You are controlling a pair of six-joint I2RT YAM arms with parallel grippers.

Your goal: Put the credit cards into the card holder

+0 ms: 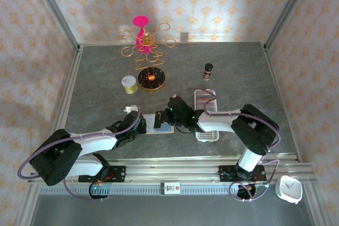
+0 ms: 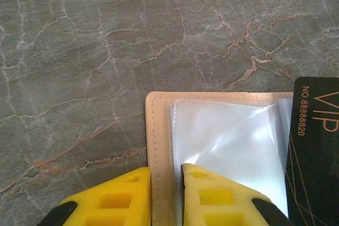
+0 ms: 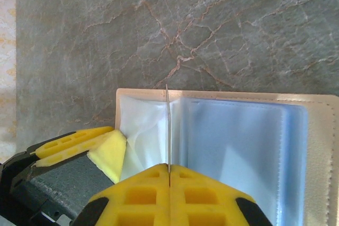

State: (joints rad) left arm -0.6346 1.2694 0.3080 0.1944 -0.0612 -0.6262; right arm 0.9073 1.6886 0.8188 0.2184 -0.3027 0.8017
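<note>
One card holder [image 2: 159, 130], one black card [image 2: 315, 152].
The left gripper [image 2: 165, 171] pinches the holder's edge; the right gripper [image 3: 169, 168] clamps the card, holder just ahead.

A grey veined table [image 1: 238, 72] stands between pale gold-patterned walls [image 1: 212, 3]. At its far side a gold wire stand [image 1: 148, 55] carries a pink goblet-shaped piece [image 1: 141, 36], with a round black-and-gold dish [image 1: 152, 79] at its foot, a pale round tub [image 1: 127, 82] just left of that, and a small dark bottle [image 1: 208, 70] off to the right. A long white perforated tray [image 1: 207, 136] lies nearer the front, and a white clock [image 1: 289, 189] sits beyond the table's near right corner
</note>
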